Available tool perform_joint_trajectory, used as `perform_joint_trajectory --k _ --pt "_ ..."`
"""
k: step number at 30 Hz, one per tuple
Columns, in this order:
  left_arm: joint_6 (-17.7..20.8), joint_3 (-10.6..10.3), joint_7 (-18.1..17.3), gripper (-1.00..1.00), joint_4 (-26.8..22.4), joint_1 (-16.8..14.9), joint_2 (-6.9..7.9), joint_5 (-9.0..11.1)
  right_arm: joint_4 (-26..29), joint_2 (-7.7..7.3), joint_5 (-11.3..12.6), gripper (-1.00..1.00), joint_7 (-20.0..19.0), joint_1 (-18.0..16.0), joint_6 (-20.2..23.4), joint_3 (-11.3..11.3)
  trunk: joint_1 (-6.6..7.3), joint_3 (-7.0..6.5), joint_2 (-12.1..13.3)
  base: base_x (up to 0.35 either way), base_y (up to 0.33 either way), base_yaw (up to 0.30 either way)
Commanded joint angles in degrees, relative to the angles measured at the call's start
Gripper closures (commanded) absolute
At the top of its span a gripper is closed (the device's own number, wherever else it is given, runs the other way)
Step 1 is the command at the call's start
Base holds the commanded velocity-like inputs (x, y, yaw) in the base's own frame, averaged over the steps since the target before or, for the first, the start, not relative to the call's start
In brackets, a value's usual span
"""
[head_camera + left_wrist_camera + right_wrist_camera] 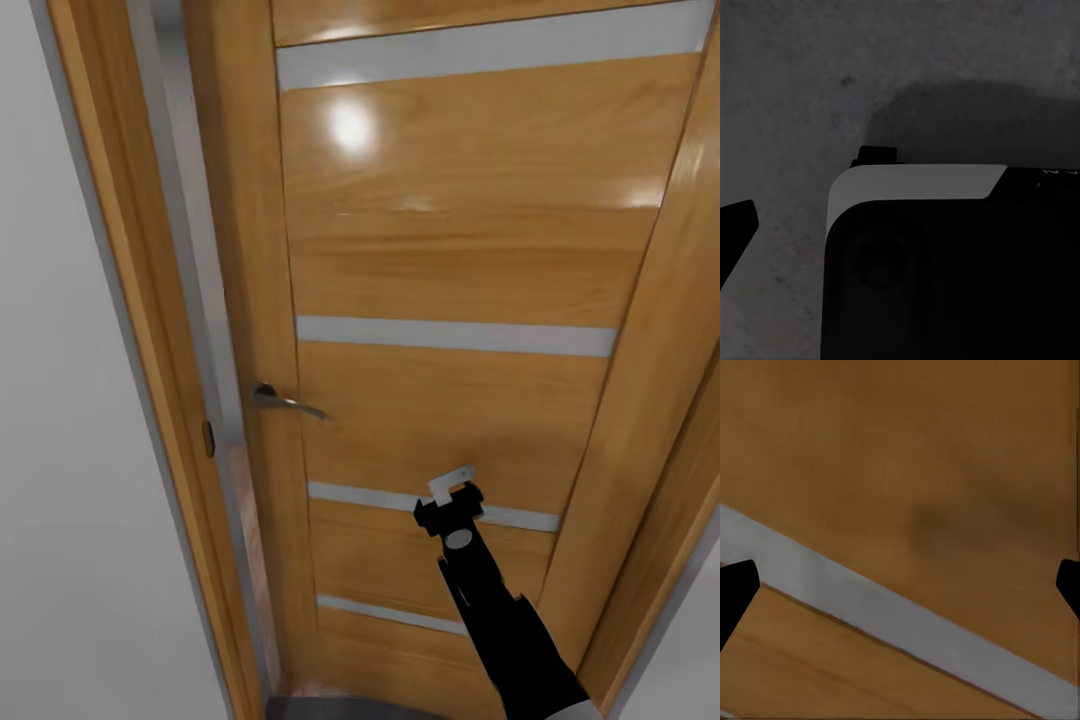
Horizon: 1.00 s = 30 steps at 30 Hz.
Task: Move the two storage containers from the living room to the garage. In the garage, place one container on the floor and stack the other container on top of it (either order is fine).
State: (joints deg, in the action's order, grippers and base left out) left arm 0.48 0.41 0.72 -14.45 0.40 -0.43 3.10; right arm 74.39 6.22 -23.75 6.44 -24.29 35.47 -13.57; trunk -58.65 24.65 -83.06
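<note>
Floor point(787, 82) dim beneath robot body; door point(450, 250) edges cropped.

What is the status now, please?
Right gripper open, raised at wooden door with grey stripes. Left gripper over dark grey concrete floor, state unclear. Door's metal lever handle untouched.

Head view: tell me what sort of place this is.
Probably an indoor doorway inside a house. A wooden door with pale horizontal stripes and a metal lever handle stands in a wood frame beside a plain white wall. The right gripper is raised close to the door.
</note>
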Motion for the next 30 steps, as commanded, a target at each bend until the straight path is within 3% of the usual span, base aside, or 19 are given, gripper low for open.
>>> perform_joint_trajectory --k 1,9,24,30 --pt "0.1 0.0 0.1 -1.00 -0.1 0.0 -0.01 0.3 -1.0 -0.05 -0.2 -1.00 0.4 -0.7 0.4 0.3 -0.07 0.05 0.0 0.000 0.000 0.000" --pt "0.1 0.0 0.1 -1.00 -0.1 0.1 -0.01 0.3 -6.0 0.04 -0.2 -1.00 0.7 -4.3 0.4 2.1 -0.07 0.05 0.0 0.000 0.000 0.000" --pt "-0.4 0.1 0.0 -1.00 -0.1 0.1 -0.24 0.3 -7.2 0.07 -0.3 -1.00 1.6 -5.0 0.4 2.2 -0.07 0.05 0.0 0.000 0.000 0.000" --pt "-0.6 0.0 -0.2 -1.00 -0.6 0.0 -0.49 0.3 -10.8 0.10 -0.2 -1.00 1.9 -7.6 0.4 2.2 -0.07 0.05 0.0 0.000 0.000 0.000"
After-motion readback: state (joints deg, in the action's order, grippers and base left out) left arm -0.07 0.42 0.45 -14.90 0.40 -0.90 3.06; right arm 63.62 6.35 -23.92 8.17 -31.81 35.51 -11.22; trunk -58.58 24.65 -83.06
